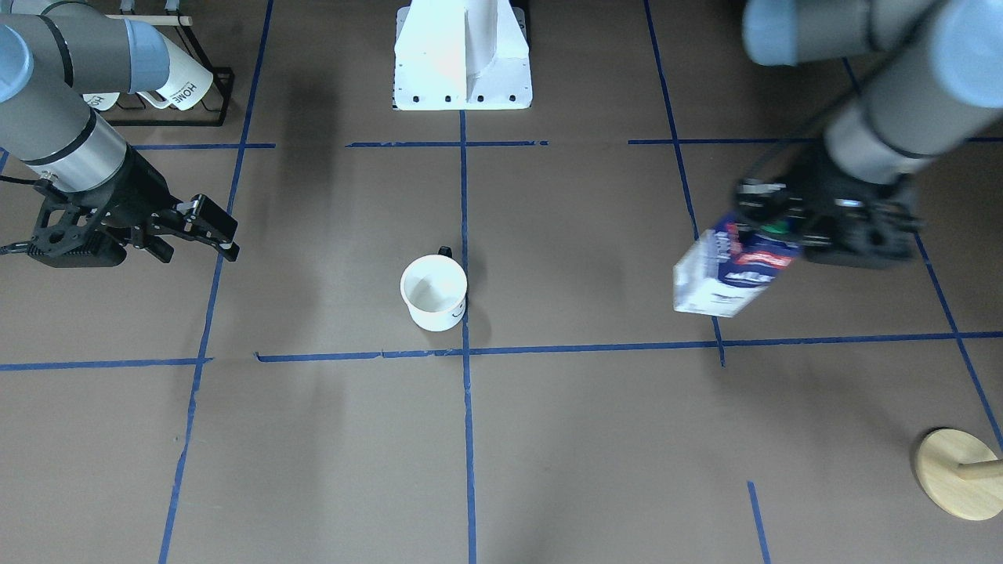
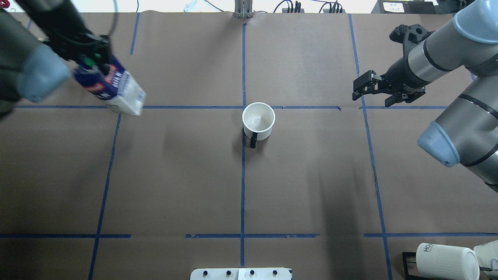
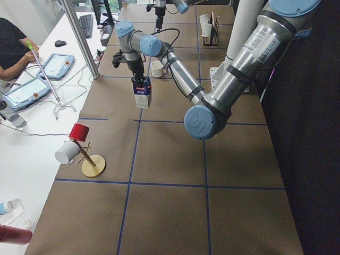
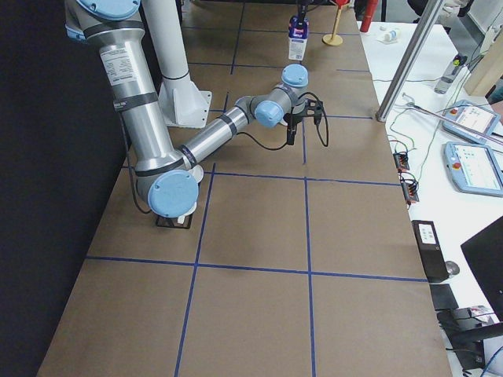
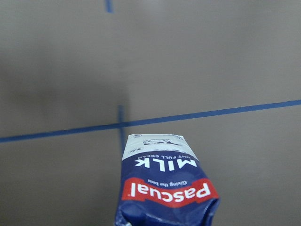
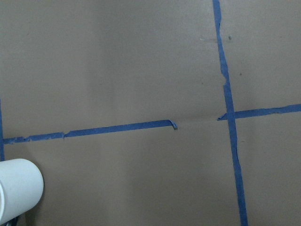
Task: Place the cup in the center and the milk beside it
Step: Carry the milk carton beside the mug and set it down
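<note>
The cup point(image 1: 433, 291) is a smooth white mug with a black handle. It stands upright beside the center point(image 1: 465, 351), the crossing of blue tape lines; in the overhead view the cup point(image 2: 258, 120) just touches the center point(image 2: 244, 107). My left gripper point(image 2: 91, 58) is shut on the top of the milk point(image 2: 113, 87), a dark blue and white Pascual carton. It holds the milk point(image 1: 733, 270) upright above the table, far from the cup. The left wrist view shows the milk point(image 5: 167, 188) hanging over tape lines. My right gripper point(image 2: 371, 95) is open and empty, hovering to the cup's right.
A black rack with ribbed "HOME" mugs point(image 1: 176, 90) stands near the right arm's base point(image 2: 447, 260). A wooden stand point(image 1: 960, 474) sits at the far corner on the left arm's side. The white robot base point(image 1: 462, 55) is at the table's near edge.
</note>
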Motion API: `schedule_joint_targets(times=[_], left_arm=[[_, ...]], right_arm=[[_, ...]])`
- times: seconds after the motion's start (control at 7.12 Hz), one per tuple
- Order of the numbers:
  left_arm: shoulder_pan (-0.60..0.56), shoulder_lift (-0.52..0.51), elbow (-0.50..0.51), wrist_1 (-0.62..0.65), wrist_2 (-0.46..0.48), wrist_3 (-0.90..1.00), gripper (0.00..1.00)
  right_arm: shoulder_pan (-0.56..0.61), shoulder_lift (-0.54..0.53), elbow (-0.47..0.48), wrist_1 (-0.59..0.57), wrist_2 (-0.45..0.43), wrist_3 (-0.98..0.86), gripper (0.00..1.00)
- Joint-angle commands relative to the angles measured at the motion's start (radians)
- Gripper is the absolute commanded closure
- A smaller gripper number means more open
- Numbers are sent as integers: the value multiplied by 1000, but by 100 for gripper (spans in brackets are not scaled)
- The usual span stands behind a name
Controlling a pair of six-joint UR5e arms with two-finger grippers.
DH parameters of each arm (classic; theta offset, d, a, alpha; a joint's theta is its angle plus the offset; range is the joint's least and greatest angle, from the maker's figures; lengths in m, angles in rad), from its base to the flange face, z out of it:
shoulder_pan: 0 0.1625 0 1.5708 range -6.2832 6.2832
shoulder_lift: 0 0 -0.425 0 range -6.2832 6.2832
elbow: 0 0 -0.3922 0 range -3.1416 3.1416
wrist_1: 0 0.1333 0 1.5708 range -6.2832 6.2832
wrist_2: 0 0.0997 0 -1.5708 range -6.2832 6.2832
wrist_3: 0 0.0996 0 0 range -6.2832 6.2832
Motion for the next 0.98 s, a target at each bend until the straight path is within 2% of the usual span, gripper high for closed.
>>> schedule_joint_targets(times=[0.0, 0.14, 0.28, 0.56, 0.84], left_arm=[[218, -144, 103, -134, 137, -322, 100], [273, -244, 210, -152, 189, -373, 100], [283, -287, 280, -184, 200, -399, 100], [328, -283, 310, -238, 202, -491, 98], [332, -284, 310, -253, 202, -498, 98]], right_arm=[[1, -3, 2, 0, -2, 0, 0], [1, -3, 4, 0, -2, 0, 0], [1, -3, 2, 0, -2, 0, 0], [-1, -1, 1, 0, -3, 3, 0], [-1, 0, -2, 0, -8, 2, 0]])
